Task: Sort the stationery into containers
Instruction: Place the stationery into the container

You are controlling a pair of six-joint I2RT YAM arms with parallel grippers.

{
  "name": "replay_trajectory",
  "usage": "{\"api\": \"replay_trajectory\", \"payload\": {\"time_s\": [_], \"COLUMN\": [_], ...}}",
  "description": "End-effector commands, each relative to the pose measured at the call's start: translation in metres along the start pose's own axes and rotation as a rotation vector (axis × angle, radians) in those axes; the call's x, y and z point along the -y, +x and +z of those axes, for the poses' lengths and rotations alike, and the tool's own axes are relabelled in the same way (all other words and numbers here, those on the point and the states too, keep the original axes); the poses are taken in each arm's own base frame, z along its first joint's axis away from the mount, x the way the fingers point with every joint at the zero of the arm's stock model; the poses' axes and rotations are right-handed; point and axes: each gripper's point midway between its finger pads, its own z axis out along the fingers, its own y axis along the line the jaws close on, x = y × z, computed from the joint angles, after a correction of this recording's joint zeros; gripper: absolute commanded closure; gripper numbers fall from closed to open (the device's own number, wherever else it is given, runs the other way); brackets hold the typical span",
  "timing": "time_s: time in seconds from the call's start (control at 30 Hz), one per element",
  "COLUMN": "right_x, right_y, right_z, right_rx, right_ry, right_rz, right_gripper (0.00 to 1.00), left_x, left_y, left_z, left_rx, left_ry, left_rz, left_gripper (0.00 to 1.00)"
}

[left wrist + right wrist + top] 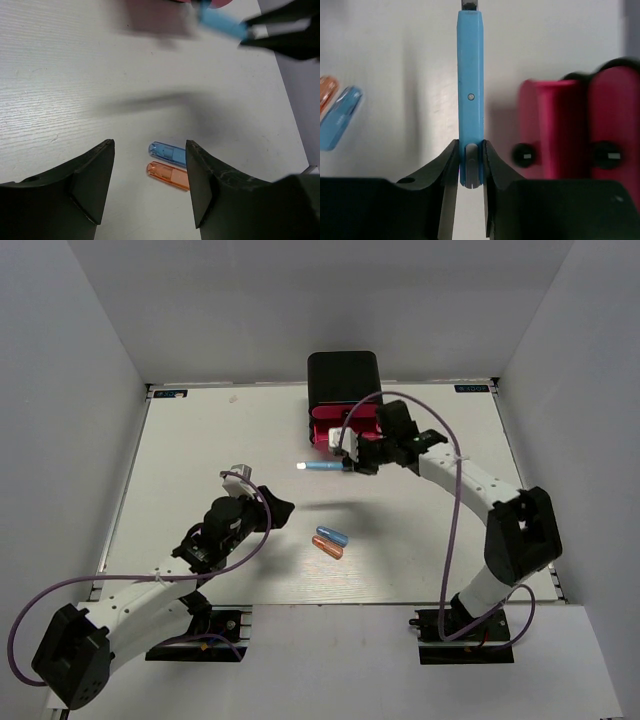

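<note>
My right gripper (349,464) is shut on the end of a blue utility knife, which sticks out level to the left, lifted above the table in front of the pink drawers (333,430). In the right wrist view the knife (470,95) runs straight up from between the fingers (450,160), with pink drawers (580,127) and their black knobs to the right. A blue capsule piece (331,536) and an orange one (327,549) lie side by side mid-table. My left gripper (150,187) hangs open just short of the blue capsule (167,152) and the orange capsule (170,175).
The black rounded cabinet (343,378) stands at the back centre against the wall. White walls enclose the table on the left, right and far sides. Purple cables loop off both arms.
</note>
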Motion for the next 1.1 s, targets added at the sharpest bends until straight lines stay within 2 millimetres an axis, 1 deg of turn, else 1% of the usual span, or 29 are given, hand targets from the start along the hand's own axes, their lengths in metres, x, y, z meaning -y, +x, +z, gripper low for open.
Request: {"api": "replay_trajectory", "payload": {"time_s": [0.0,0.03,0.07,0.13,0.17,0.2,0.23,0.3,0.37,0.4,0.43,0.5,0.53,0.6,0.63,0.67,0.77,0.9,1.0,1.03,1.07], "right_x": [0.046,0.051,0.06,0.073,0.082,0.09,0.097,0.11,0.113,0.124,0.124,0.133,0.131,0.137,0.137,0.139,0.137,0.137,0.139,0.14,0.141], "right_y": [-0.048,-0.049,-0.052,-0.05,-0.047,-0.045,-0.039,-0.035,-0.024,-0.026,-0.016,-0.012,-0.001,0.002,0.011,0.015,0.023,0.031,0.035,0.035,0.034], "right_z": [-0.035,-0.038,-0.045,-0.049,-0.054,-0.055,-0.058,-0.063,-0.057,-0.064,-0.056,-0.059,-0.05,-0.05,-0.044,-0.044,-0.034,-0.03,-0.027,-0.026,-0.026], "right_rx": [0.07,0.065,0.064,0.042,0.032,0.021,0.002,-0.013,-0.038,-0.043,-0.059,-0.073,-0.089,-0.1,-0.114,-0.121,-0.134,-0.143,-0.149,-0.148,-0.145], "right_ry": [0.147,0.16,0.187,0.237,0.272,0.295,0.317,0.341,0.328,0.35,0.328,0.344,0.318,0.322,0.304,0.306,0.281,0.276,0.277,0.279,0.282], "right_rz": [-0.063,-0.068,-0.079,-0.105,-0.117,-0.132,-0.137,-0.159,-0.169,-0.2,-0.188,-0.196,-0.184,-0.199,-0.199,-0.207,-0.204,-0.19,-0.193,-0.192,-0.194], "right_gripper": [0.96,0.96,0.96,0.96,0.96,0.96,0.96,0.96,0.96,0.96,0.96,0.96,0.96,0.94,0.93,0.93,0.92,0.9,0.73,0.6,0.57], "left_x": [0.011,0.013,0.011,0.012,0.012,0.012,0.012,0.014,0.016,0.016,0.013,0.014,0.014,0.014,0.014,0.014,0.014,0.015,0.015,0.015,0.015], "left_y": [-0.004,-0.005,-0.003,-0.002,-0.002,-0.002,-0.002,-0.005,-0.007,-0.007,-0.003,-0.005,-0.005,-0.005,-0.005,-0.005,-0.005,-0.005,-0.005,-0.005,-0.005], "left_z": [0.002,0.002,0.003,0.003,0.003,0.003,0.003,0.002,0.001,0.001,0.001,-0.001,-0.001,-0.001,-0.001,-0.001,-0.001,-0.001,-0.001,-0.001,-0.001], "left_rx": [-0.002,0.005,-0.002,-0.008,-0.008,-0.008,-0.008,0.001,0.008,0.008,0.001,0.008,0.008,0.008,0.008,0.008,0.008,0.008,0.008,0.008,0.008], "left_ry": [0.039,0.045,0.039,0.046,0.046,0.046,0.046,0.053,0.059,0.059,0.053,0.059,0.059,0.059,0.059,0.059,0.059,0.059,0.059,0.059,0.059], "left_rz": [-0.001,-0.002,-0.002,-0.001,-0.001,-0.001,-0.001,-0.002,-0.003,-0.003,-0.002,-0.003,-0.003,-0.003,-0.003,-0.003,-0.003,-0.012,-0.012,-0.012,-0.012], "left_gripper": [0.31,0.31,0.31,0.31,0.31,0.31,0.31,0.31,0.31,0.31,0.31,0.31,0.31,0.31,0.31,0.31,0.31,0.31,0.31,0.31,0.31]}}
